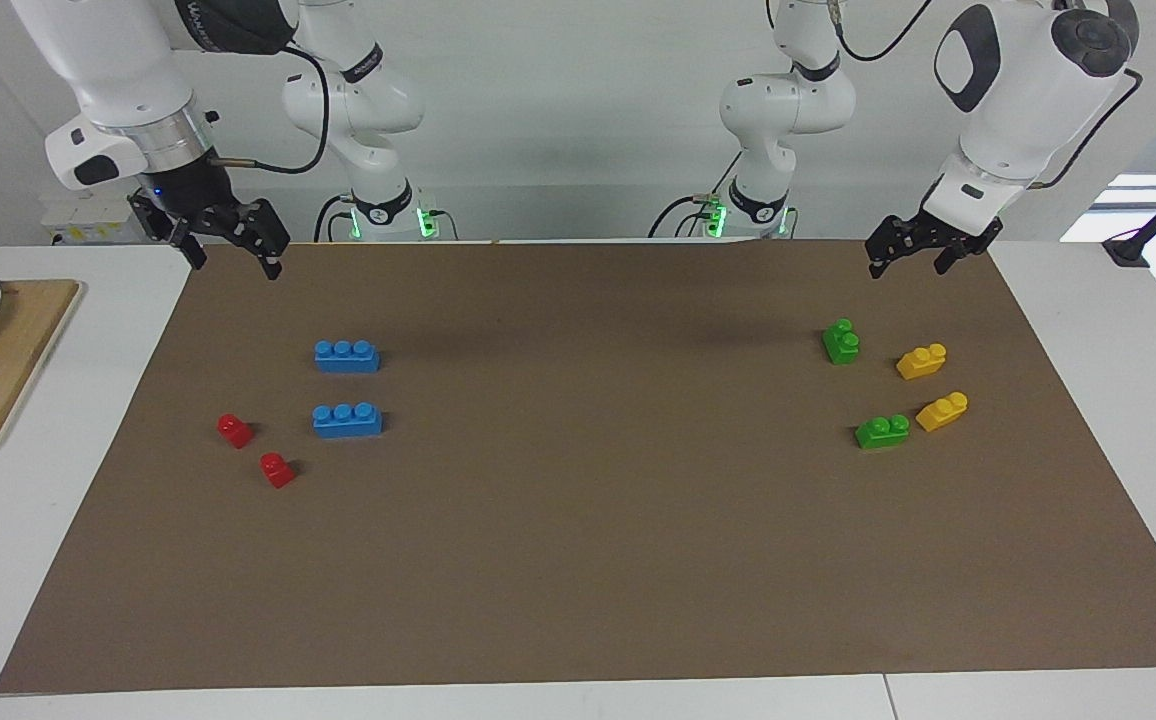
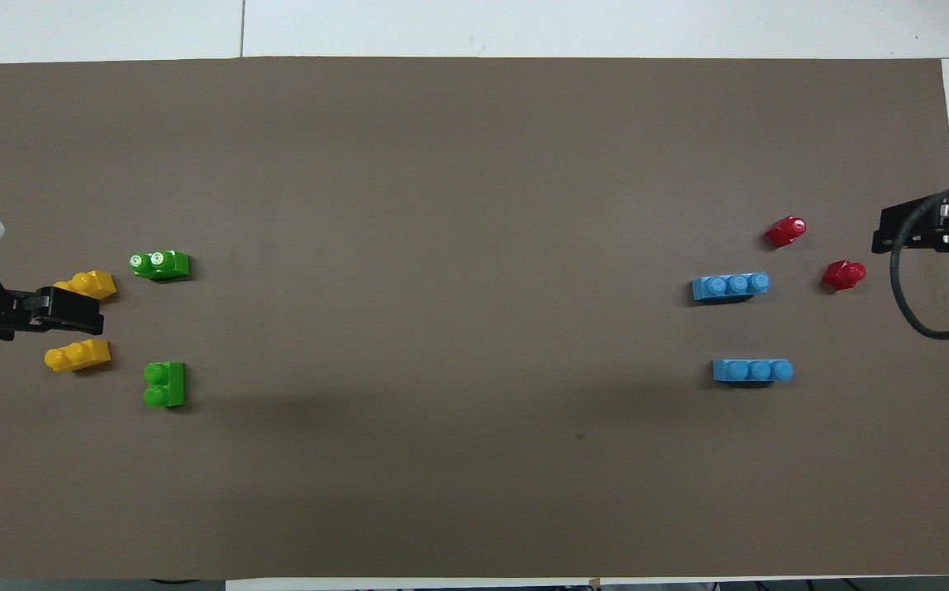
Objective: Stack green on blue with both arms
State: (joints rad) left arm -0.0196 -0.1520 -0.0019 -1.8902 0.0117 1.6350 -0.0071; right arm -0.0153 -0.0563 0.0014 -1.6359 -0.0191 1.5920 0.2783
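Approach step — left gripper (image 1: 923,259) and right gripper (image 1: 228,250), jaws apart, empty; next, descend onto a green two-stud plastic brick (image 1: 841,341) and a blue three-stud plastic brick (image 1: 346,356).

On the surface (image 1: 578,600), the three-stud bricks (image 1: 347,356) and one-stud bricks (image 1: 235,430) lie toward the right arm's end, well apart from the two-stud bricks (image 1: 841,341) clustered toward the left arm's end.
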